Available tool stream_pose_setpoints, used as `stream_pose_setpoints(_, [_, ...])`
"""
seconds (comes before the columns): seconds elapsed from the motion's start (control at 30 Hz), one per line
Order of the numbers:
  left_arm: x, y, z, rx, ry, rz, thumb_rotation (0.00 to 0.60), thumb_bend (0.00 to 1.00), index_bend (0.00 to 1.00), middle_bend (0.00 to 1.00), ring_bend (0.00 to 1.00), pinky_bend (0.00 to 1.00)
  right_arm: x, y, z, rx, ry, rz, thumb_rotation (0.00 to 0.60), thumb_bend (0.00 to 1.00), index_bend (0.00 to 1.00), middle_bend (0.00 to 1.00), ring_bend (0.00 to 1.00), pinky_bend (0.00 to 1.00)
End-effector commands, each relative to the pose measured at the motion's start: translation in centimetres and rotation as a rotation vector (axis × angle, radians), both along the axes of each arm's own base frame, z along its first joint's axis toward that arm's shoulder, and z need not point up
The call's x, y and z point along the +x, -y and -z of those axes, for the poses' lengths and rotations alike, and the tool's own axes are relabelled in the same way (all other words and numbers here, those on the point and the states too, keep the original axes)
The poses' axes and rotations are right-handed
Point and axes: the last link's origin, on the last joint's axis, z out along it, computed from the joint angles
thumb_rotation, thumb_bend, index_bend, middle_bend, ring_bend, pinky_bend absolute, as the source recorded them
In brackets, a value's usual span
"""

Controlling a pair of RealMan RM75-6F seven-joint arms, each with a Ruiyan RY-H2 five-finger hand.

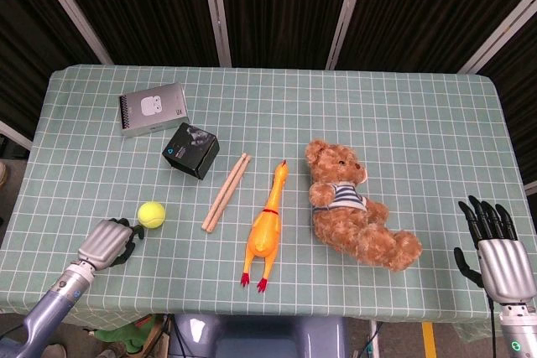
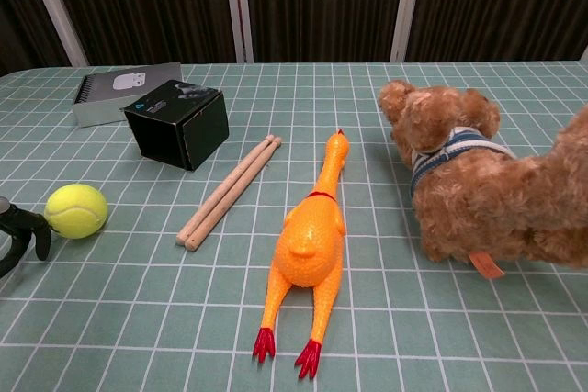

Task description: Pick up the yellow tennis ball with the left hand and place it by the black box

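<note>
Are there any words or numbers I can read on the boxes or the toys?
None can be read.
Black box: a small blue mark and a pale picture on its top, too blurred to read.
Grey box: a white picture on its lid, no letters I can make out.
Teddy bear: an orange tag that shows no readable print.

Left robot hand (image 1: 106,243) low with fingers apart; right robot hand (image 1: 499,259) spread, idle.

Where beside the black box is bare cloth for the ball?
Bare cloth lies left of the black box, below the grey box, above the tennis ball. Its right is crowded by the wooden sticks and rubber chicken.
</note>
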Motion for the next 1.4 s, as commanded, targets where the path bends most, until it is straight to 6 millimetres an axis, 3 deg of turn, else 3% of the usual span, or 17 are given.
stream_pose_setpoints(0.03, [0.3, -0.6, 0.2, 0.001, 0.013, -0.003, 0.600, 0.51, 0.39, 0.55, 0.33, 0.42, 0.0, 0.1, -0.1, -0.002, 0.002, -0.002, 0.600, 0.46, 0.00, 0.00, 0.00, 0.02])
stream_pose_setpoints(0.83, [2.4, -4.6, 2.2, 0.019, 0.116, -0.028, 0.600, 0.50, 0.35, 0.50, 0.31, 0.40, 0.3, -0.3, -0.5, 0.011, 0.033, -0.043, 0.600, 0.46, 0.00, 0.00, 0.00, 0.00])
stream_pose_setpoints(1.4, [3.9, -8.2, 1.4, 0.019, 0.136, -0.036, 0.600, 0.49, 0.38, 0.49, 0.31, 0.31, 0.2, -1.1, -1.6, -0.024, 0.051, -0.022, 0.600, 0.46, 0.00, 0.00, 0.00, 0.00])
